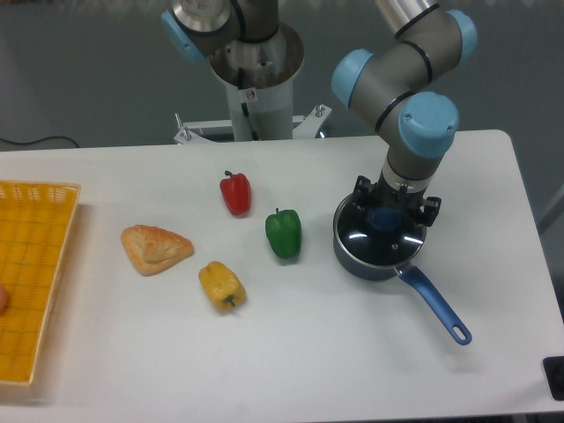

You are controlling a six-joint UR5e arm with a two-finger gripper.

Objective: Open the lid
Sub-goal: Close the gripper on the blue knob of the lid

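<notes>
A: Jaws: spread or pinching, can't tell. Gripper (pixel 389 211) pointing straight down, fingers visible on both sides of the wrist housing.

B: Lid position?

A: Directly under the jaws. Lid (pixel 381 236) seated flat on the saucepan (pixel 374 262), blue knob (pixel 385 218) right at the fingertips, possibly between them. No visible lateral offset.

B: So vertical axis only?

A: Looks that way. Round lid, no long axis to align. Judging by that: close on knob if not already, then lift straight up.

B: Obstacles around?

A: Pan handle (pixel 434 304) running away from the jaws toward front-right, clear of a vertical pull. Green pepper (pixel 284 233) nearest on the left, apart from the pan. Red pepper (pixel 235 194), yellow pepper (pixel 221 286), pastry (pixel 154 248) further left, basket (pixel 35 282) at far left.
</notes>
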